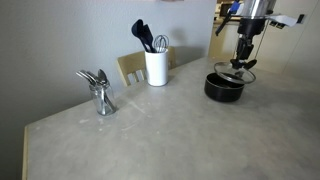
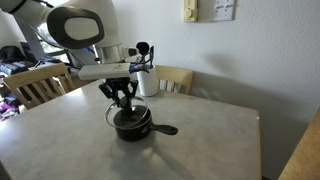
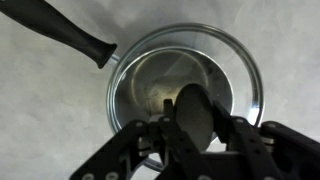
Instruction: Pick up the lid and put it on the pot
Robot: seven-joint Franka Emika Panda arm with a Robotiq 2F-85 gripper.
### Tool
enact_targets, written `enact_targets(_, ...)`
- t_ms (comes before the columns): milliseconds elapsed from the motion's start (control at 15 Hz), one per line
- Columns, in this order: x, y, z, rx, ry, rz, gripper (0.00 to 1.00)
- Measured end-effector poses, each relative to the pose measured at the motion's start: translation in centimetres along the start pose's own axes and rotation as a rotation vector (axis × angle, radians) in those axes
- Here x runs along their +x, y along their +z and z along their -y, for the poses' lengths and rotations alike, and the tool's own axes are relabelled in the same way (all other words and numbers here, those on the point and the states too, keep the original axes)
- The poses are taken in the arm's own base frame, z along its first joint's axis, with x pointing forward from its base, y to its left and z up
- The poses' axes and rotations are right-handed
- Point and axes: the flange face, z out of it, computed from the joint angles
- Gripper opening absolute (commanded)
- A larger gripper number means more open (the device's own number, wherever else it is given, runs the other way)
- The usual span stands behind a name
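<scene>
My gripper (image 3: 197,128) is shut on the black knob of the glass lid (image 3: 190,75) and holds it just above the black pot. In an exterior view the gripper (image 1: 241,62) hangs over the pot (image 1: 224,88) at the far right of the table, with the lid (image 1: 234,73) tilted over its rim. In another exterior view the gripper (image 2: 122,96) holds the lid (image 2: 125,110) above the pot (image 2: 133,125). The pot's long black handle (image 3: 60,28) sticks out sideways. In the wrist view the pot's inside shows through the glass.
A white utensil holder (image 1: 156,66) with black utensils stands at the table's far edge, also visible in another exterior view (image 2: 148,80). A metal holder with spoons (image 1: 100,92) stands at the left. Wooden chairs (image 2: 38,85) stand around the table.
</scene>
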Motion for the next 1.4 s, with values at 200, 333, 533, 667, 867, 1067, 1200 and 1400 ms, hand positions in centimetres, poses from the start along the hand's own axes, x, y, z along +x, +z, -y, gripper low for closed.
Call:
enact_targets(200, 1.1, 0.9, -0.7, 0.005, -0.01, 0.013, 0.15)
enact_targets(333, 1.8, 1.6, -1.1, 0.009, -0.018, 0.023, 0.15)
enact_targets(533, 3.1, 2.7, -1.2, 0.017, -0.038, 0.037, 0.15)
enact_targets(667, 3.8, 3.1, -0.9, 0.023, -0.057, 0.05, 0.15)
enact_targets(867, 4.6, 3.2, -0.7, 0.024, -0.078, 0.064, 0.15)
enact_targets(1067, 4.5, 3.2, -0.7, 0.022, -0.091, 0.084, 0.15)
enact_targets(1200, 4.1, 3.3, -1.1, 0.017, -0.091, 0.095, 0.15)
enact_targets(1400, 3.6, 3.3, -1.7, 0.015, -0.079, 0.098, 0.15)
